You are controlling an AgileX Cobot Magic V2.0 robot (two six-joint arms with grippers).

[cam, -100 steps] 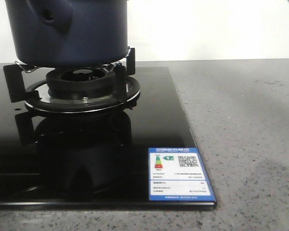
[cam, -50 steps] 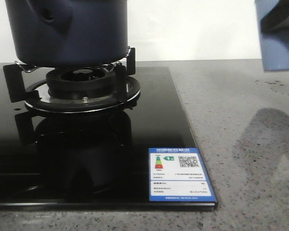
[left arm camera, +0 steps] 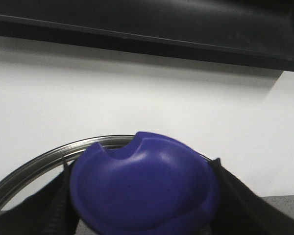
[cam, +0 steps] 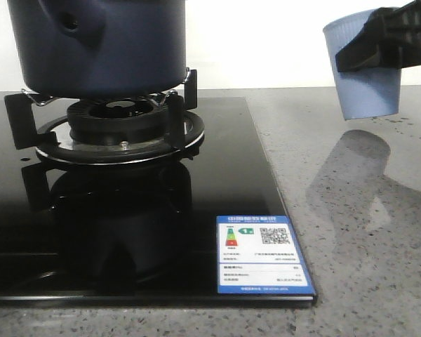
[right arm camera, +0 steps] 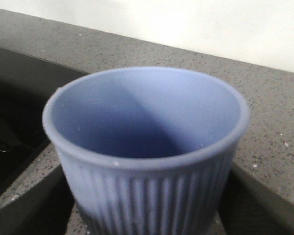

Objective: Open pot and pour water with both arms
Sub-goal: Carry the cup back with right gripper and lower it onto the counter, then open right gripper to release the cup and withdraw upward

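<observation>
The dark navy pot point(cam: 98, 45) stands on the gas burner point(cam: 119, 130) at the far left; its top is cut off by the frame. My right gripper point(cam: 379, 49) is shut on a light blue ribbed cup point(cam: 361, 70) and holds it upright in the air over the counter at the right. In the right wrist view the cup point(right arm camera: 147, 147) fills the frame between the fingers, and I cannot tell whether it holds water. In the left wrist view my left gripper point(left arm camera: 142, 196) is shut on the lid's purple knob point(left arm camera: 142, 188), with the lid's metal rim point(left arm camera: 39, 164) behind. The left gripper is out of the front view.
A black glass cooktop point(cam: 217, 182) with a blue label sticker point(cam: 262, 256) covers the left of the grey speckled counter point(cam: 358, 210). A white wall point(cam: 266, 42) stands behind. A dark ledge point(left arm camera: 186, 29) shows above the lid in the left wrist view.
The right gripper has brought the cup down and leftward into the front view from the upper right. Its shadow on the counter has moved with it. The pot has not moved.
</observation>
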